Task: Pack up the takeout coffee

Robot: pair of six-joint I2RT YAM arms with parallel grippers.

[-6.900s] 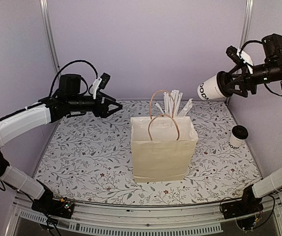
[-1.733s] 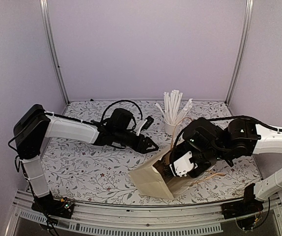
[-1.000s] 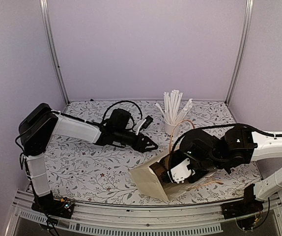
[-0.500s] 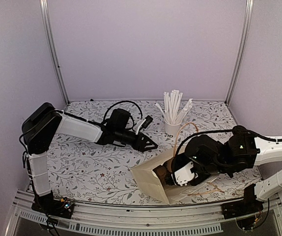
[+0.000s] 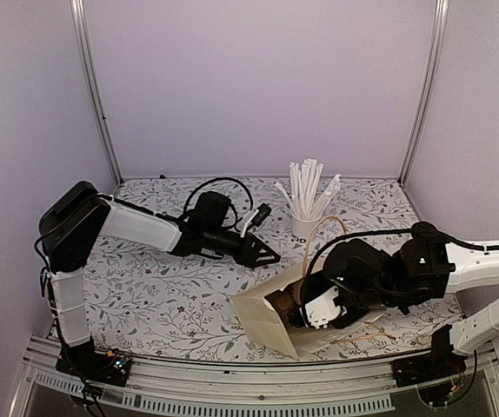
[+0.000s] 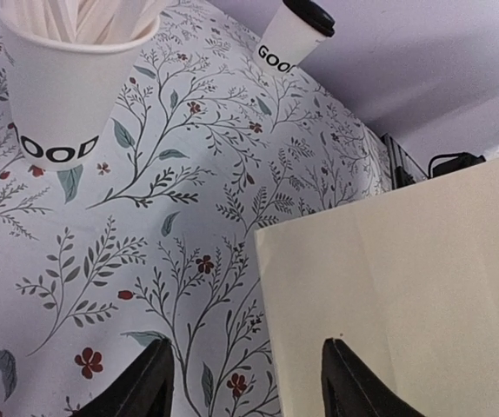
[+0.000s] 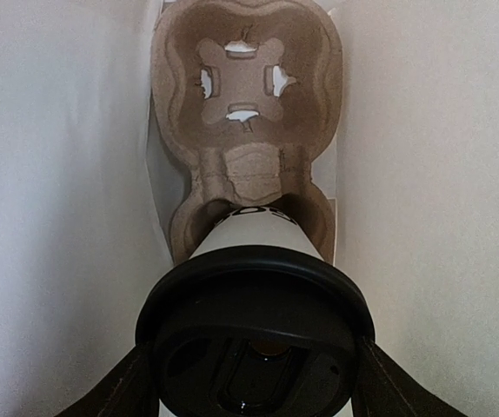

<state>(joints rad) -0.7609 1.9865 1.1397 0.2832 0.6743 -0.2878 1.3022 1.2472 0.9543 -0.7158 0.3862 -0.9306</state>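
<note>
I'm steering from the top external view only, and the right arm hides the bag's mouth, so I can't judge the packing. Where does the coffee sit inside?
Observer: On the right wrist view, the takeout coffee has its base in the near slot of a brown pulp carrier lying inside the bag. The right gripper grips it just under its top.
Operator: Is there room beside it for a second cup?
Observer: Yes. The carrier's far slot is empty, and its cut flaps show nothing pushed through.
</note>
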